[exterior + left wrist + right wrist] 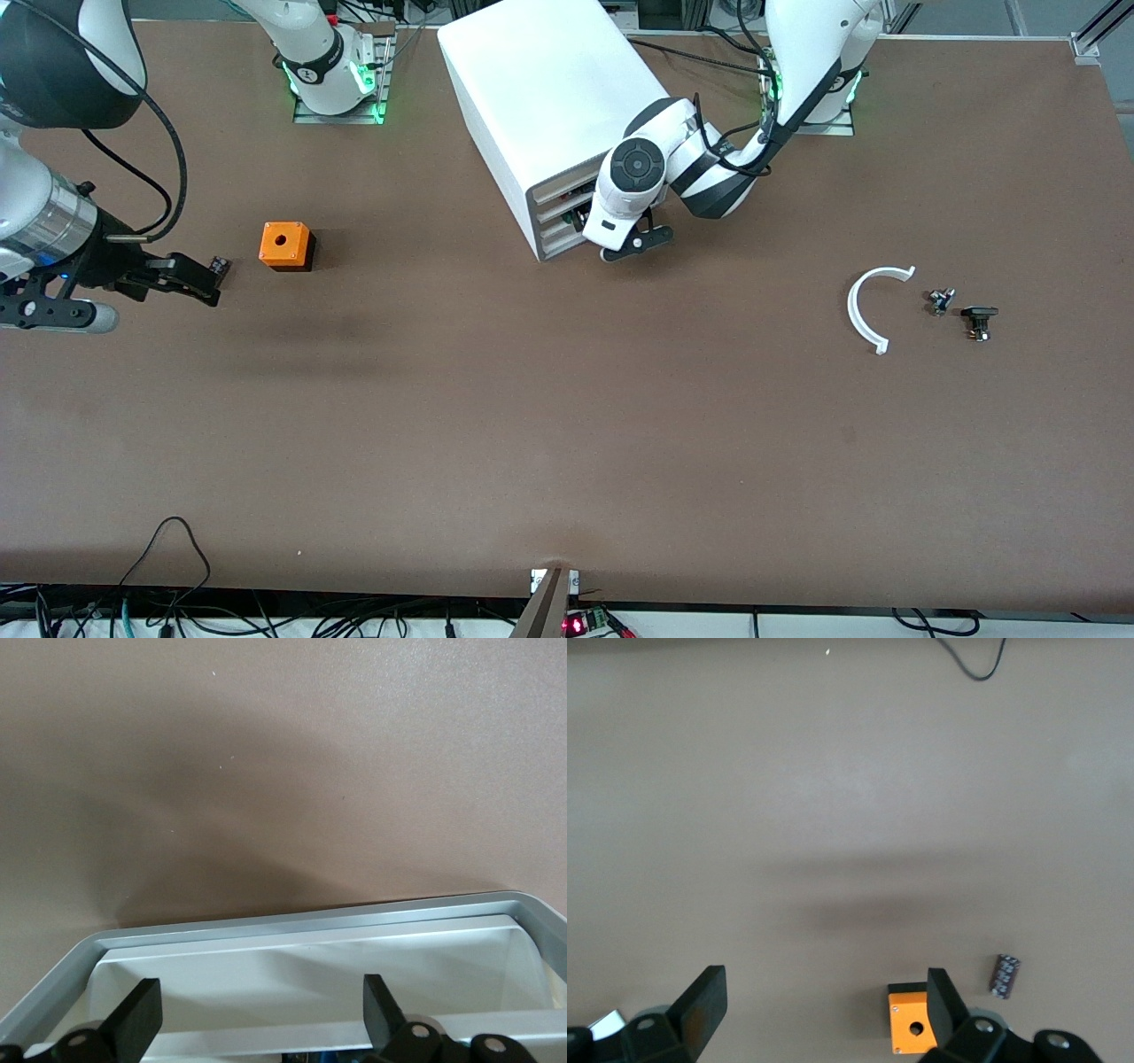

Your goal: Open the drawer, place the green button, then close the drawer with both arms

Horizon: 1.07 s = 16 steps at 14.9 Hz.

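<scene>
The brown matte table carries a smooth white box-shaped cabinet, its long axis running diagonally and its drawer fronts facing the front camera. The left gripper, fingers spread and holding nothing, sits at the cabinet's grey-rimmed front. The right gripper, likewise spread and empty, hangs near the orange cube. I cannot find the button.
</scene>
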### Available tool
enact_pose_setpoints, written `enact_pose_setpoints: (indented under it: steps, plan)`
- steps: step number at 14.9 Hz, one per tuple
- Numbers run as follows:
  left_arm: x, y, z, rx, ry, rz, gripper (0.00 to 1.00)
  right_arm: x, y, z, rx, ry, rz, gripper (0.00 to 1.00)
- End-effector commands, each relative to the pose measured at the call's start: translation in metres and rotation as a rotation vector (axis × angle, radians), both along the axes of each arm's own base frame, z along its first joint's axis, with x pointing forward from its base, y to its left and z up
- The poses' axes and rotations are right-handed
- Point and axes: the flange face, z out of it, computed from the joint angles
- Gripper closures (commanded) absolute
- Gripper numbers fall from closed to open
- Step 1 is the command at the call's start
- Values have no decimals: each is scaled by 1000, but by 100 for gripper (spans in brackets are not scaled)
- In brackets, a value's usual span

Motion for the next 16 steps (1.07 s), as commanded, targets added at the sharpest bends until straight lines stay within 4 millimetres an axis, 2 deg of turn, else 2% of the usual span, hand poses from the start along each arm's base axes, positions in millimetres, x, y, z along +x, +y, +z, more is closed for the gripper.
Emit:
enact_pose_setpoints:
  steps: [1, 3, 5, 8, 9, 12, 16]
  plan:
    - [-12, -1, 7, 19, -2, -13, 0, -26, -6, 46, -17, -42, -9, 0]
    - [-6, 5, 11, 22, 1, -19, 0, -38, -9, 57, -11, -21, -17, 0]
    - [7, 14, 18, 28, 5, -2, 0, -45, -9, 58, -6, 16, -30, 0]
    - [27, 27, 41, 18, -9, -51, 0, -52, -9, 68, 47, 14, -4, 0]
    - [39, 38, 49, 15, -13, -63, 0, -52, -9, 68, 47, 10, 2, 0]
    - [65, 57, 88, -8, -44, -161, 0, -50, -10, 66, 50, 10, 0, 0]
    - [126, 110, 147, -44, -54, -223, 0, -49, -10, 67, 49, 5, 0, 0]
